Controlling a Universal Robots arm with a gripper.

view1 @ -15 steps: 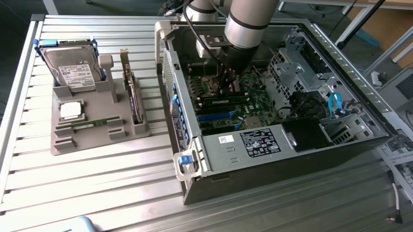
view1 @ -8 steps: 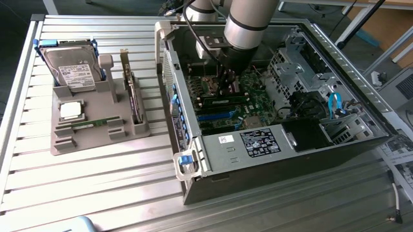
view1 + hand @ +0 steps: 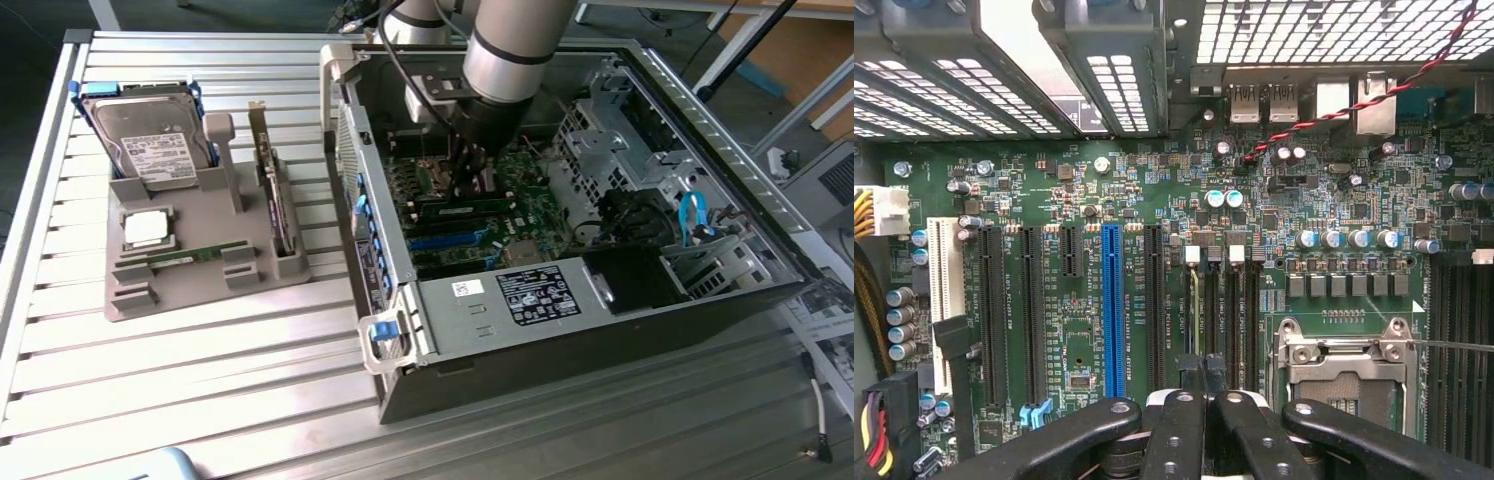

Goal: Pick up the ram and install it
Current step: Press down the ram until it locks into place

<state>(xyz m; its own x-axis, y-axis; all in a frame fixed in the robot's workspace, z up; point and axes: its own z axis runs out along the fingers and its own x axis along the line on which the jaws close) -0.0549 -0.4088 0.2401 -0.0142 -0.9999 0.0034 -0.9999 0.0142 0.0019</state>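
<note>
Two memory sticks are showing up in the exterior view. Starting at its left, the grey plastic parts tray (image 3: 134,300) is carrying a silver hard drive (image 3: 154,145), a square silver processor (image 3: 147,228), the spare green stick (image 3: 180,257) lying flat, and a tall green expansion card (image 3: 274,200) standing on edge. Moving right, the open black tower case (image 3: 534,350) is lying on its side, and the arm's gripper (image 3: 467,180) is reaching down onto the motherboard. The ram (image 3: 458,210), a thin green stick with dark chips, is sitting along the black memory slots (image 3: 1224,300) right under the tips. The fingers are fully closed, but I can't tell if they're pinching its top edge or just pressing on it. Looks like the install step is under way. I'd say finishing calls for straight-down pressure with the stick square in its slot.
</note>
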